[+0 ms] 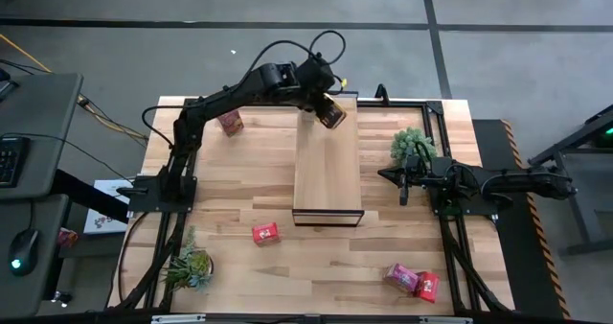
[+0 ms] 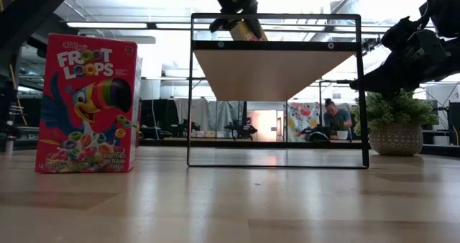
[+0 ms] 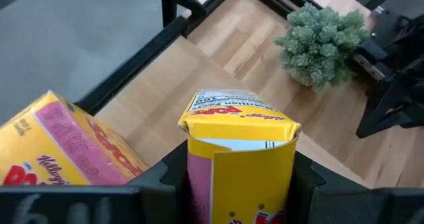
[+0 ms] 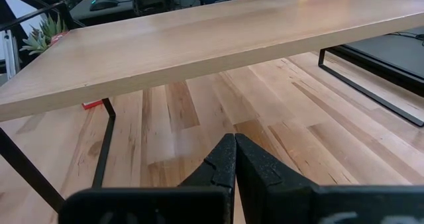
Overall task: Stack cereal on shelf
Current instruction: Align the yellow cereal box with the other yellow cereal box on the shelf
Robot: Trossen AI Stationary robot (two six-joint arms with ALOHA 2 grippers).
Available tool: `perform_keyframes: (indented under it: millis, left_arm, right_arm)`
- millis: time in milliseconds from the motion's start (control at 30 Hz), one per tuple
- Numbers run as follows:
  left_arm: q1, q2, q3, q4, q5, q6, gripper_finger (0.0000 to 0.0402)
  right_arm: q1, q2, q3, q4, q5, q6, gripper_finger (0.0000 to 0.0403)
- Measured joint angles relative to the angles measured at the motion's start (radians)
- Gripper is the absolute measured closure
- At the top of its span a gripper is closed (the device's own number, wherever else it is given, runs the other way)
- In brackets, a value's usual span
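1. a yellow cereal box (image 3: 238,158) sits clenched between the fingers of the left hand (image 1: 331,111), held above the far end of the shelf (image 1: 328,166); the low view shows it clear of the plank top.
2. a second yellow box (image 3: 63,148) lies on the shelf's far end, just beside the held one (the left wrist view shows it tipped on its side).
3. the shelf runs lengthwise down the middle of the tabletop (image 1: 287,266), light plank top on a dark frame.
4. a pink box (image 1: 230,123) stands on the tabletop near the far left corner, under the left arm.
5. a red box (image 1: 265,233) rests on the tabletop just off the shelf's near end, to its left.
6. two more boxes, one pink (image 1: 401,277) and one red (image 1: 426,286), lie touching each other near the front right.
7. the right hand (image 1: 402,182) waits to the right of the shelf, fingers pressed together on nothing, beside a potted plant (image 1: 412,144).
8. another plant (image 1: 189,266) sits at the front left of the tabletop.
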Motion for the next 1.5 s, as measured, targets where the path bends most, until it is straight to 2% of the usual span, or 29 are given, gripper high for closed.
perform_keyframes:
  millis: [300, 600, 1067, 1500]
  left_arm:
    - [-0.008, 0.015, -0.001, -0.028, -0.014, 0.042, 0.0261]
    - [-0.021, 0.033, -0.001, -0.008, -0.054, 0.027, 0.0204]
    - [-0.019, 0.035, -0.001, 0.043, -0.055, 0.022, 0.0134]
    - [-0.009, 0.035, 0.021, 0.071, -0.058, 0.008, 0.013]
  right_arm:
    - [0.0, 0.0, 0.0, 0.0, 0.0, 0.0, 0.0402]
    - [0.0, 0.0, 0.0, 0.0, 0.0, 0.0, 0.0402]
    - [0.0, 0.0, 0.0, 0.0, 0.0, 0.0, 0.0402]
    - [0.0, 0.0, 0.0, 0.0, 0.0, 0.0, 0.0402]
